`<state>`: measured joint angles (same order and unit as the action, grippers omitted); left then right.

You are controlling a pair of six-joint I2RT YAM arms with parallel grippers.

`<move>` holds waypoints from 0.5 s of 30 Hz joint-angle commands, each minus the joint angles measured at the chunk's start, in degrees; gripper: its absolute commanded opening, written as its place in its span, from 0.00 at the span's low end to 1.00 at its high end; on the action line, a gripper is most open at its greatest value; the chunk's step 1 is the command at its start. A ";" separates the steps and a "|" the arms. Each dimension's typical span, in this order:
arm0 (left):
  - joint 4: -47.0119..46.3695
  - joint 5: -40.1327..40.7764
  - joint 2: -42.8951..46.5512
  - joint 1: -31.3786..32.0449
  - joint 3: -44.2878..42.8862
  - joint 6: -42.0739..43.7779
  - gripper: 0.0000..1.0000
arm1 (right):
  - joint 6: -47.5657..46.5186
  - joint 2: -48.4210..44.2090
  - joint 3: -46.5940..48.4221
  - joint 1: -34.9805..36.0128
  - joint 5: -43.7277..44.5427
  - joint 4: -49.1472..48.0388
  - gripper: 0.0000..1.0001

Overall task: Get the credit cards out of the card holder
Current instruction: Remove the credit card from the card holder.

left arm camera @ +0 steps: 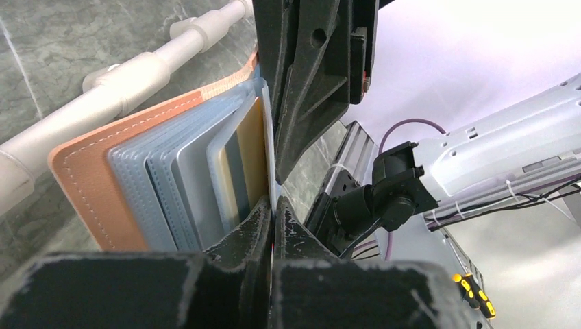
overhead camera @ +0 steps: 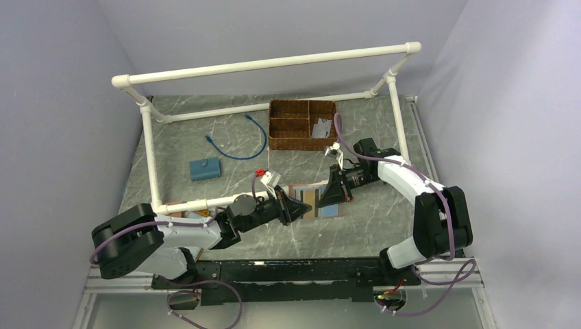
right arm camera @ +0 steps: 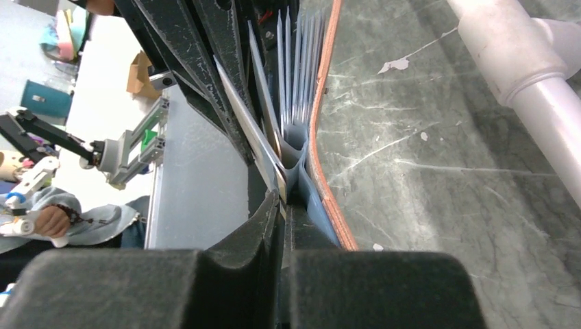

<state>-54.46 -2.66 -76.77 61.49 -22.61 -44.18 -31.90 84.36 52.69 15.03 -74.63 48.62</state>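
Observation:
The card holder point(overhead camera: 310, 199) is held open above the table between my two grippers, reddish-brown cover point(left arm camera: 89, 185) down and grey-blue pocket leaves point(right arm camera: 301, 68) fanned upward. My left gripper point(overhead camera: 303, 208) is shut on the edge of one thin leaf point(left arm camera: 273, 205). A yellowish-tan credit card point(left arm camera: 252, 147) sits in a pocket just beside that leaf. From the opposite side my right gripper point(overhead camera: 331, 192) is shut on a thin tan-edged credit card point(right arm camera: 255, 130) that slants out of the pockets, with its jaws point(right arm camera: 282, 205) pressed together on the card's end.
A white pipe frame point(overhead camera: 274, 65) surrounds the work area, and its low bar point(left arm camera: 116, 96) runs close behind the card holder. A wicker basket point(overhead camera: 301, 125) stands at the back. A blue cable point(overhead camera: 240, 140) and a small blue block point(overhead camera: 205, 168) lie at the left.

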 commanded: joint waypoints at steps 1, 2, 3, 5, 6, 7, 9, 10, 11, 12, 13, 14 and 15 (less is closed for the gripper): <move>-8.33 -0.46 2.52 1.26 -1.67 -1.67 0.10 | -8.22 1.41 2.87 0.87 -6.76 5.46 0.00; -7.43 -0.08 3.16 1.27 -1.45 -1.96 0.15 | -9.23 1.42 2.94 0.88 -7.10 6.15 0.00; -6.60 0.14 3.73 1.26 -1.21 -2.11 0.20 | -9.79 1.33 2.95 0.88 -7.11 6.43 0.00; -4.99 0.16 4.77 1.26 -0.89 -2.13 0.28 | -10.00 1.13 2.79 0.84 -6.82 6.30 0.00; -4.36 0.19 5.49 1.26 -0.74 -2.15 0.33 | -10.27 1.01 2.84 0.88 -6.58 6.46 0.00; -3.71 0.15 5.96 1.26 -0.61 -2.18 0.36 | -10.74 1.04 2.92 0.87 -6.32 6.75 0.00; -2.60 0.06 6.98 1.22 -0.35 -2.14 0.40 | -11.22 1.08 2.94 0.84 -5.75 6.93 0.00; -2.04 0.10 7.56 1.18 -0.19 -2.08 0.41 | -11.44 1.10 2.95 0.83 -5.44 6.93 0.00; -1.31 0.14 8.12 1.17 0.01 -2.09 0.42 | -11.74 1.13 2.95 0.80 -5.24 7.05 0.00; -0.78 0.04 8.72 1.11 0.26 -1.94 0.43 | -12.24 1.14 2.99 0.79 -5.11 7.28 0.00; -0.37 0.09 9.31 1.09 0.53 -1.92 0.43 | -12.71 1.15 3.10 0.78 -4.87 7.62 0.00; -0.13 0.18 9.96 1.02 0.85 -1.99 0.43 | -13.38 1.20 3.12 0.77 -4.83 8.00 0.00; -0.05 0.34 10.43 0.93 1.30 -2.05 0.42 | -14.29 1.26 3.24 0.79 -4.70 8.52 0.00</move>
<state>-51.07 -2.17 -70.11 62.46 -21.82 -45.98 -40.93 85.73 53.74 15.79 -78.74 55.55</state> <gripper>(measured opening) 0.426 0.018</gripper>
